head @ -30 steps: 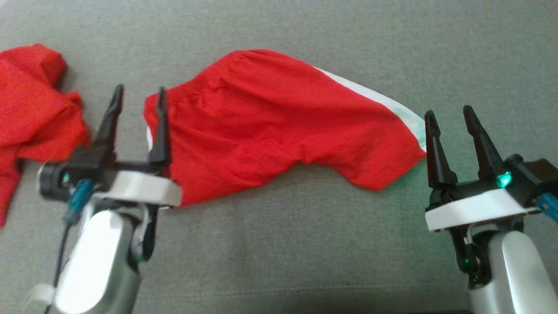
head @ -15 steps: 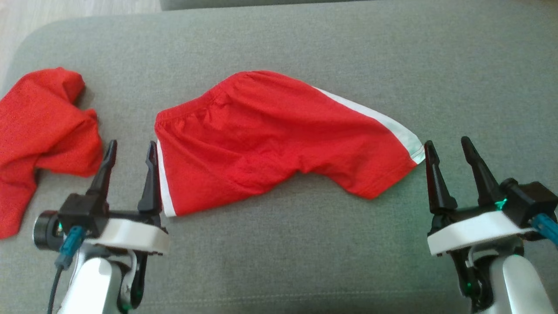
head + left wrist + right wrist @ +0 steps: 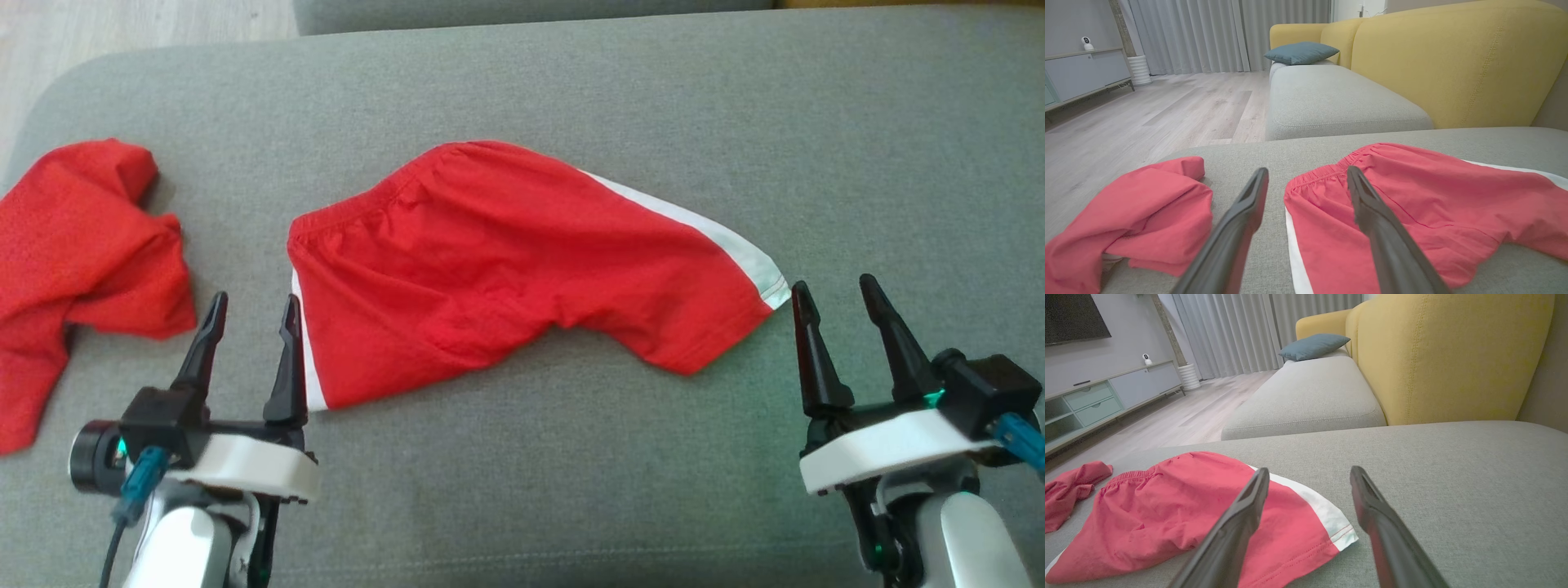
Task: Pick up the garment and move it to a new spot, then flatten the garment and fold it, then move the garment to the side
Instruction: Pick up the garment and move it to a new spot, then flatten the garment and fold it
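— two red garments lay on the grey cushion [image 3: 571,490]?
— yes: shorts [image 3: 522,261] lay flat at centre, crumpled garment [image 3: 82,245] at far left. left gripper [image 3: 255,297] and right gripper [image 3: 833,282] flanked the shorts, jaws open, empty.

Soft even daylight, faint shadows, head view slightly soft, wrist views wide-angle stretched

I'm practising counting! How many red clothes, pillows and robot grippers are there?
Red clothes: 2, the white-striped red fabric shorts and the crumpled red garment.
Pillows: 1, the teal fabric pillow.
Dark grippers: 2, left gripper and right gripper.
Total: 5.
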Tool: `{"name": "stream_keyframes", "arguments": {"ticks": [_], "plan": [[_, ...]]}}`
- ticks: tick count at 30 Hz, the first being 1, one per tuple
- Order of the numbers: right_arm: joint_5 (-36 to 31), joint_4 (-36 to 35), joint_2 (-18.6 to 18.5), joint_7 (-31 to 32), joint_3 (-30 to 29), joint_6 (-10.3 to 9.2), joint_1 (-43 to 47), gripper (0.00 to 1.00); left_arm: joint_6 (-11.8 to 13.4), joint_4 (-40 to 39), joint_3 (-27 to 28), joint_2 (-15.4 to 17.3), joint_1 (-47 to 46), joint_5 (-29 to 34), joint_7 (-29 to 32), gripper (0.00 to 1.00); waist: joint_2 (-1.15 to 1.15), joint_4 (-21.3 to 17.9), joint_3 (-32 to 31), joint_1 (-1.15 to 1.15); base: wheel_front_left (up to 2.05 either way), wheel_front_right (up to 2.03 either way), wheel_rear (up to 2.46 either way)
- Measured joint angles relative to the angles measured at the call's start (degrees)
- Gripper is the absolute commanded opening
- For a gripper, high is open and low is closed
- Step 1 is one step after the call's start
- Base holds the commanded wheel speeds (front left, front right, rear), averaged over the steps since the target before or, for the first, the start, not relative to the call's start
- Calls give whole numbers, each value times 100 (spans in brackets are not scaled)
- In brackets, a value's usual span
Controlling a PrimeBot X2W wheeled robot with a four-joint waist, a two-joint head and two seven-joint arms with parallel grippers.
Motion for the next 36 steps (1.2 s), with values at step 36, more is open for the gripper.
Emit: {"name": "stream_keyframes", "arguments": {"ticks": [36], "plan": [[40, -88, 0, -12, 203, 0, -451, 100, -904, 1024, -660, -302, -2348, 34, 884, 100, 0, -256, 869, 0, 0, 0, 0]]}}
